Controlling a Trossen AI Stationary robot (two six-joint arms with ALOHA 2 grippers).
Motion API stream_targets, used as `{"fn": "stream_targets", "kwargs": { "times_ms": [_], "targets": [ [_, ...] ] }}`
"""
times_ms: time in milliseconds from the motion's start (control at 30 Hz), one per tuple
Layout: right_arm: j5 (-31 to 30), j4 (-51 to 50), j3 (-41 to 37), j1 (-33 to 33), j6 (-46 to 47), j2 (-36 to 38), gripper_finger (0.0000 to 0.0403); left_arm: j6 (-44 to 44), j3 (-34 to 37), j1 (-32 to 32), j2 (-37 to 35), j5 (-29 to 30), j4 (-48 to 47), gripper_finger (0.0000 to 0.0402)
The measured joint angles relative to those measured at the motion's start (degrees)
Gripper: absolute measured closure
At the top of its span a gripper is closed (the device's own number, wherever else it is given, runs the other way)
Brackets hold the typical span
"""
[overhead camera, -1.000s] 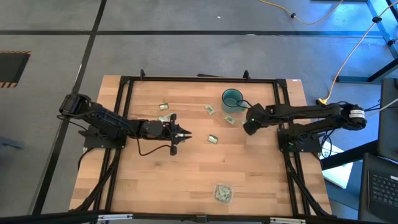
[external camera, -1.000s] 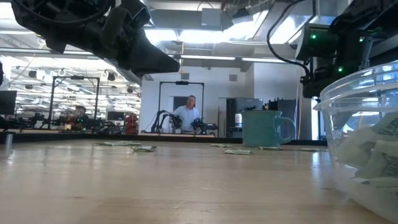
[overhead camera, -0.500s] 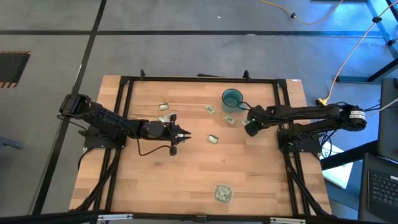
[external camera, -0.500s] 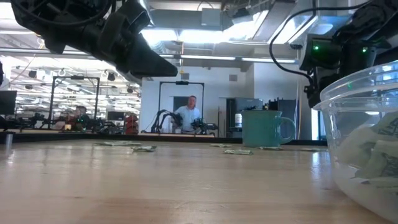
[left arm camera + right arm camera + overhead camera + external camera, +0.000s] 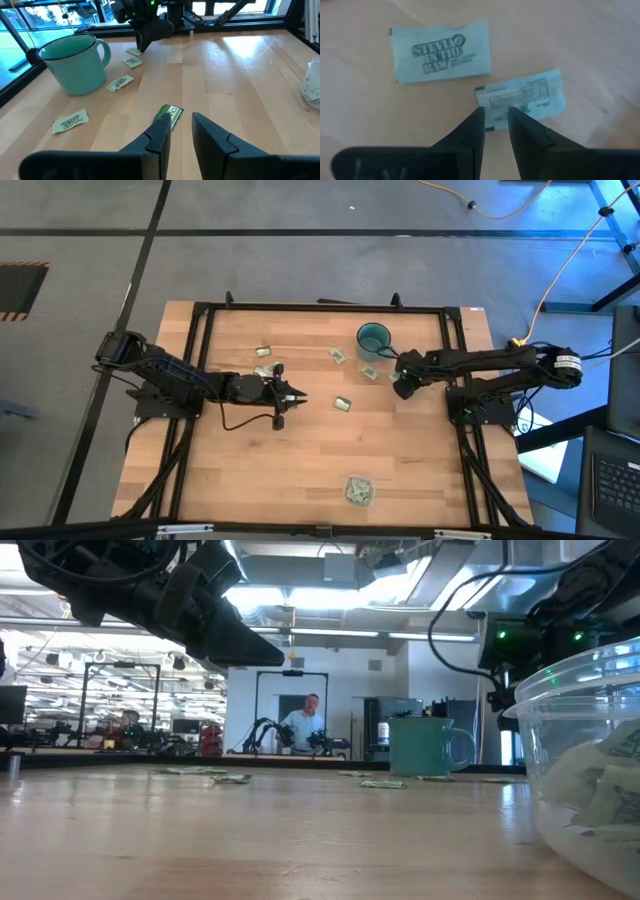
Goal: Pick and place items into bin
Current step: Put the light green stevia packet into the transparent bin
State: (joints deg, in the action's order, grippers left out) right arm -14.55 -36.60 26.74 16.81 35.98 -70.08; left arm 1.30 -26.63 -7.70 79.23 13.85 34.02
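right claw [image 5: 495, 125] slightly parted, empty, over two packets by the mug [image 5: 373, 338] | nearer packet [image 5: 522, 100] lies just ahead of our tips, long axis crosswise to them | left claw [image 5: 296, 397] slightly parted, empty, mid-tabletop | tub [image 5: 359, 491] at near edge

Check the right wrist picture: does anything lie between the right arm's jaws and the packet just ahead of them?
Nothing visible does. The right gripper points straight at the nearer packet on bare wood; a second packet lies beyond it, apart.
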Motion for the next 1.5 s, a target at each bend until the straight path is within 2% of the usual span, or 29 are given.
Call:
{"fn": "stream_targets", "kwargs": {
  "times_ms": [267, 400, 700, 933, 1200, 1500],
  "targets": [
    [2.2, 0.9, 0.9, 3.5, -0.4, -6.5, 0.0313, 0.0, 0.0, 0.0, 0.0, 0.0, -0.2, 0.0329],
    [2.9, -0.2, 1.1, 3.6, -0.2, -6.0, 0.0325, 0.0, 0.0, 0.0, 0.0, 0.1, -0.9, 0.0329],
    [3.7, -1.5, 3.0, 3.7, -2.8, -4.9, 0.0392, 0.0, 0.0, 0.0, 0.0, 0.1, -0.9, 0.0329],
    [3.7, -3.1, 3.1, 2.0, -3.2, -4.7, 0.0397, 0.0, 0.0, 0.0, 0.0, 0.0, -0.9, 0.0329],
    [4.3, -11.8, 11.0, -7.3, 1.8, -4.2, 0.0401, -1.6, 0.0, 0.0, 0.0, 0.2, -0.8, 0.0329],
    [5.4, -9.7, 26.0, -27.1, 7.6, -4.2, 0.0402, -1.6, 0.0, 0.0, 0.0, 0.2, -0.8, 0.0329]
  ]
}}
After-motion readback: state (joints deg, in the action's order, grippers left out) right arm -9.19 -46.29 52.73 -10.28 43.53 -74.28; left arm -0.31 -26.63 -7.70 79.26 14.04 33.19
